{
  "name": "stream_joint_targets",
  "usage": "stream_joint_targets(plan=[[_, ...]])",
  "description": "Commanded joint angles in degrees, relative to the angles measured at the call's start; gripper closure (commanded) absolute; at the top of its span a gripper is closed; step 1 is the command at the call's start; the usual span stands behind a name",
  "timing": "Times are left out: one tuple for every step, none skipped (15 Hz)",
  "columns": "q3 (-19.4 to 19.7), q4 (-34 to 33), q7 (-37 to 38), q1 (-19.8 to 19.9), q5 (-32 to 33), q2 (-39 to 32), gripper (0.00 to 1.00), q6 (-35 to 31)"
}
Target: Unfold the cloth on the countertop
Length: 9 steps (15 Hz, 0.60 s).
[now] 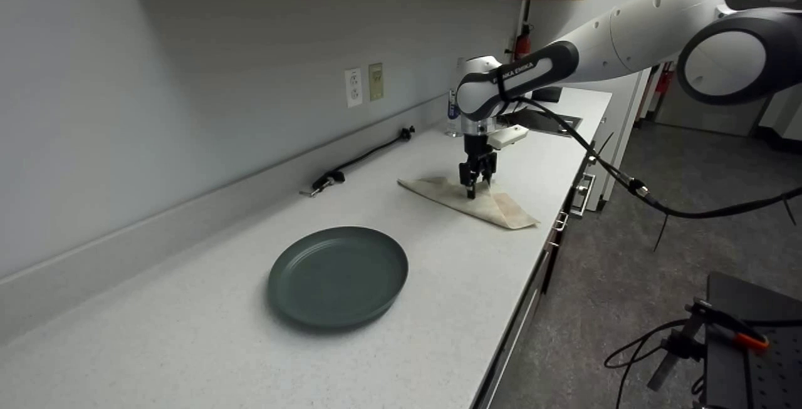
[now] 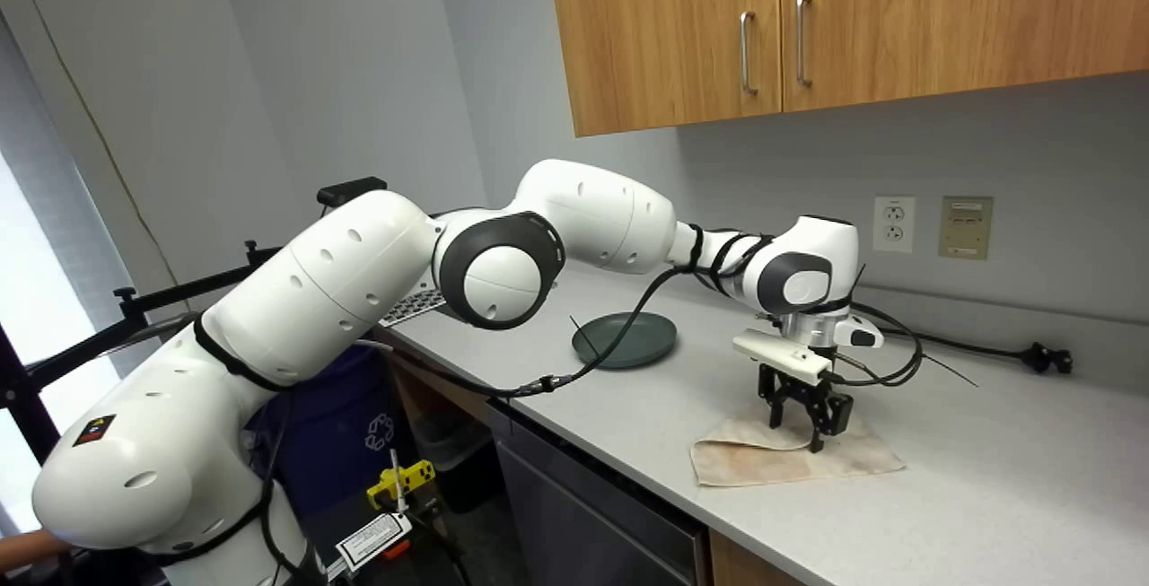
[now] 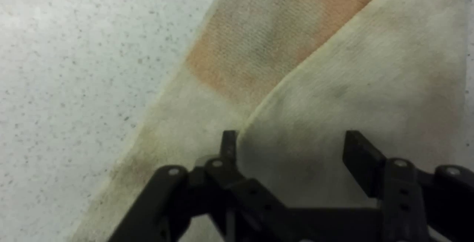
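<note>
Pointing down, your gripper point(image 3: 291, 136) has its fingers point(image 3: 361, 160) apart over the folded cloth point(image 2: 790, 467) on the countertop point(image 1: 213, 334), the flap's edge beside one fingertip. You can't see inside the blue bin point(image 2: 332, 433).

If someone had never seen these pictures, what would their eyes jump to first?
Probably the big white-and-black jointed robot arm, stretched over the pale speckled countertop. Next might come its open black two-fingered end effector, pointing down at the folded, orange-tinged beige cloth. The round dark green plate stands out too, lying apart from the cloth on the same countertop, looking large and near in an exterior view.
</note>
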State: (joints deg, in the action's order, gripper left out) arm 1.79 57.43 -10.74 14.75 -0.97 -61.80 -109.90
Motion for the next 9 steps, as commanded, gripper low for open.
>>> stream_joint_targets(plan=[[-0.66,-5.15,-0.51,0.96,-1.57,-2.51,0.55,3.47],[-0.47,-5.44,-0.25,0.85,-1.37,-2.65,0.62,3.64],[-0.23,-5.60,-0.01,0.68,-1.07,-2.65,0.69,3.93],[-0.21,-5.81,0.05,0.63,-1.03,-2.68,0.77,4.29],[0.00,-5.74,0.22,0.38,-0.73,-2.58,0.84,4.51],[0.20,-5.72,0.42,0.16,-0.46,-2.49,0.92,4.71],[0.41,-5.52,0.63,-0.07,-0.19,-2.29,0.99,4.81],[0.55,-5.43,0.74,-0.18,-0.03,-2.19,0.97,4.87],[0.61,-5.34,0.86,-0.20,-0.04,-2.07,0.64,4.96]])
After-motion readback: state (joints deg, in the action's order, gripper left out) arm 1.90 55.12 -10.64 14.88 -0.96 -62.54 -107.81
